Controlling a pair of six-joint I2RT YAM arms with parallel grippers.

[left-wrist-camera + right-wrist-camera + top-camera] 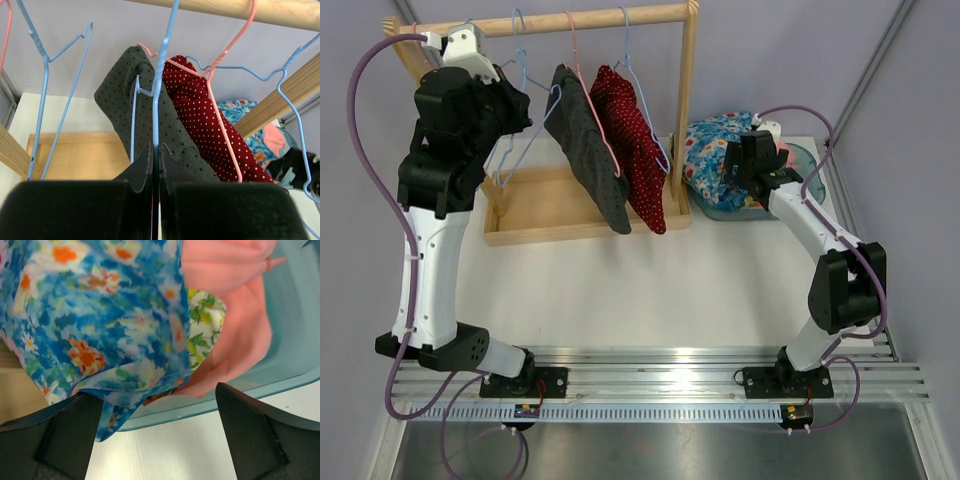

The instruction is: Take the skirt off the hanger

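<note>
A dark grey dotted skirt (590,150) hangs on a pink hanger (575,60) from the wooden rail (590,18). A red dotted skirt (635,150) hangs beside it on a blue hanger. In the left wrist view the grey skirt (120,95) and red skirt (200,110) hang just beyond my fingers. My left gripper (156,150) is shut on the wire of an empty blue hanger (159,85), raised at the rack's left (520,105). My right gripper (155,400) is open and empty at the teal bin's edge (725,165).
The rack stands on a shallow wooden tray base (535,200) with an upright post (688,110). A teal bin (290,340) at the right holds a blue floral cloth (100,315) and a pink cloth (235,340). Another empty blue hanger (45,75) hangs at left.
</note>
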